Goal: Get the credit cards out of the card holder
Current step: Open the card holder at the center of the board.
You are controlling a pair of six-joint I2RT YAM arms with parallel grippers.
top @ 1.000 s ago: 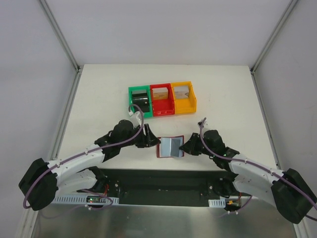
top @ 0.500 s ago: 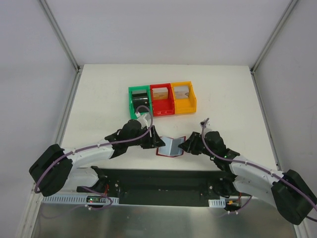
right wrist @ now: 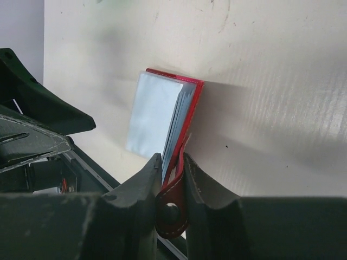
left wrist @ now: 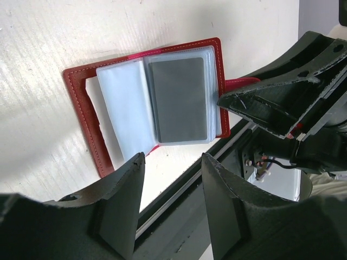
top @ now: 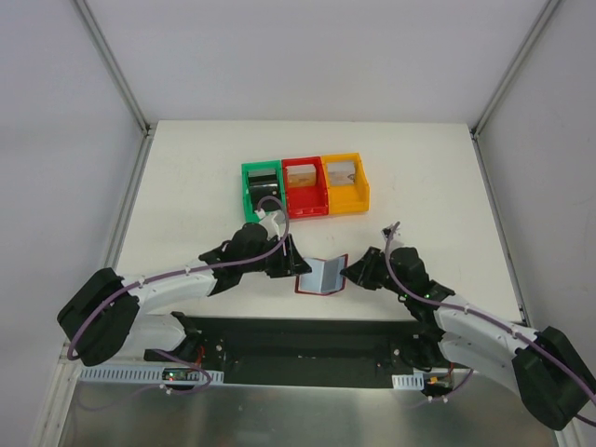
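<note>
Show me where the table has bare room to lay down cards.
Free: the table left of the green bin, and right of the orange bin. Crowded: the near middle, where the left gripper and right gripper flank the open wallet.

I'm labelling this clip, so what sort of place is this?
Probably a robot lab test cell: a white table walled by plain panels, left arm and right arm mounted at its near edge, coloured bins.
</note>
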